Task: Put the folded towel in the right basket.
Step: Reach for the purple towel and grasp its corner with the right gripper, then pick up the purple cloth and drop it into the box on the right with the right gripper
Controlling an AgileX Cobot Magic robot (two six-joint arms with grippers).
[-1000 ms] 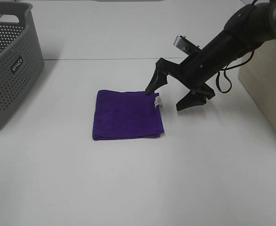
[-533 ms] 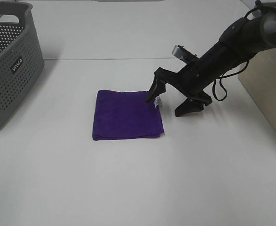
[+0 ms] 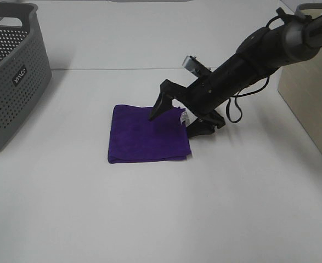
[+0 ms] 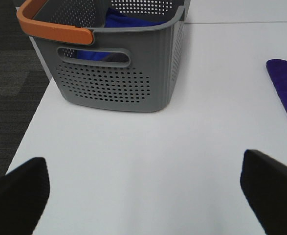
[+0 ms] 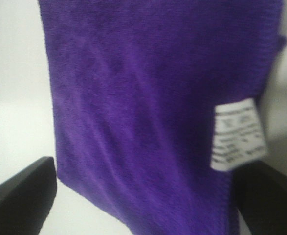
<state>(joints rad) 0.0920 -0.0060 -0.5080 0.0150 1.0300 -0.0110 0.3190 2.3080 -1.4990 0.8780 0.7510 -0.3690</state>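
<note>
Folded purple terry towel lies flat on the white table, centre, well apart from the grey perforated plastic basket. Right gripper is spread wide, black fingers astride the towel's labelled edge. In my judgement it is placed to pinch the soft, napped layers together; nothing gripped yet.

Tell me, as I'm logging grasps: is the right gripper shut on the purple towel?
No, the right gripper is open, its jaws spread wide over the towel lying flat on the table.
</note>
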